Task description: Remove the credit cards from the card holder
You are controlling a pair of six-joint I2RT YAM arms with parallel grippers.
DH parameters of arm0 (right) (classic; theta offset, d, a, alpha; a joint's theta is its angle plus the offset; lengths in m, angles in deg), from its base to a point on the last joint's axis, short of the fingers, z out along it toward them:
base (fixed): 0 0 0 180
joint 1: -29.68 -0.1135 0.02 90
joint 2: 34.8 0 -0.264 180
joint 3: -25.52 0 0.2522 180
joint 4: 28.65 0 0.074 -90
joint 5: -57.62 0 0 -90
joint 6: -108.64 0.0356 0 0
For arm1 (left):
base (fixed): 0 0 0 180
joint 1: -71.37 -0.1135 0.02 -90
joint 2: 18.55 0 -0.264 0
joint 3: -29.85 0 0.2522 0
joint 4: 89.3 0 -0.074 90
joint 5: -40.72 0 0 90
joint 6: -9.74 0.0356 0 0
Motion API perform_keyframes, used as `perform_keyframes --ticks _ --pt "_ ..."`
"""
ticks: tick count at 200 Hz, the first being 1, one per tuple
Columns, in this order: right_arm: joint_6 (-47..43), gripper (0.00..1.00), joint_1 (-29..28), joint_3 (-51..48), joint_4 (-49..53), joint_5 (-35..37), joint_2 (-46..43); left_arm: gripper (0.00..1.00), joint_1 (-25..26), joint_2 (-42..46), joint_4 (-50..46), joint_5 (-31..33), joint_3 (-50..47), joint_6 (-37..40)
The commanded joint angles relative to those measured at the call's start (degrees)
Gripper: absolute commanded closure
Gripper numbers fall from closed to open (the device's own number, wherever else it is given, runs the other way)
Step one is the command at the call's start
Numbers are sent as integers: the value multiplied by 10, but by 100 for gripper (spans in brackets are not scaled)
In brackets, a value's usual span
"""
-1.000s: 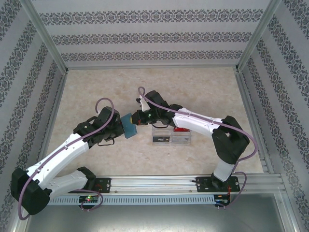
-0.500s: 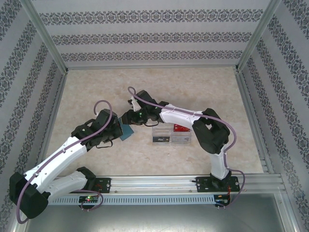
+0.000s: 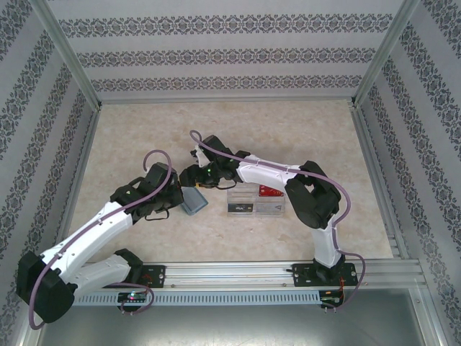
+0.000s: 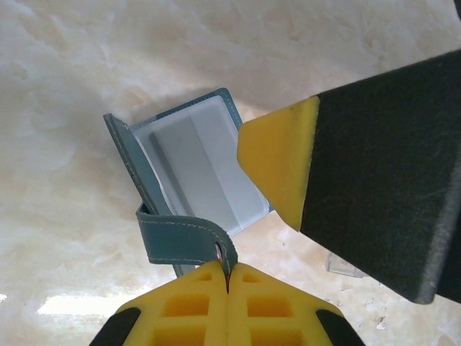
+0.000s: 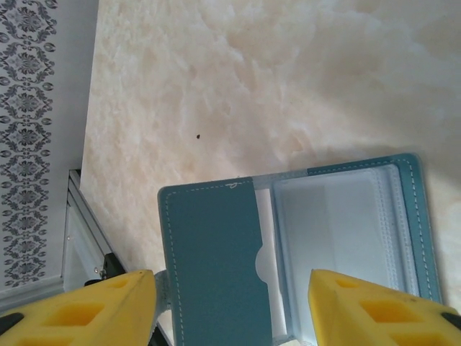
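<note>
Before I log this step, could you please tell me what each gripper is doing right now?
The left gripper is shut on the card holder's strap.
The right gripper is open, holding nothing.

Fixed top camera high behind the arm bases, looking down over the whole beige marbled tabletop [image 3: 144, 130], left wrist camera very near the open teal-blue stitched card holder [image 4: 180, 173], right wrist camera close above it, card holder and tabletop common to all three.

Teal card holder [image 5: 209, 267] open, pale inner faces showing.
</note>
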Motion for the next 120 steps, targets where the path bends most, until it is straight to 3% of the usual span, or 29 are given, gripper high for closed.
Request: perform_keyframes --ticks 1,40,74,120 --pt "-13 41 -10 16 24 13 -1 100 -15 2 -37 23 19 26" --pt "-43 43 -17 26 69 59 -9 100 -60 3 -104 64 13 64" --pt "-67 45 -31 53 118 100 0 100 -124 -4 -103 59 -16 100" --pt "-54 53 -38 63 144 127 19 100 -154 -96 -99 85 -28 103"
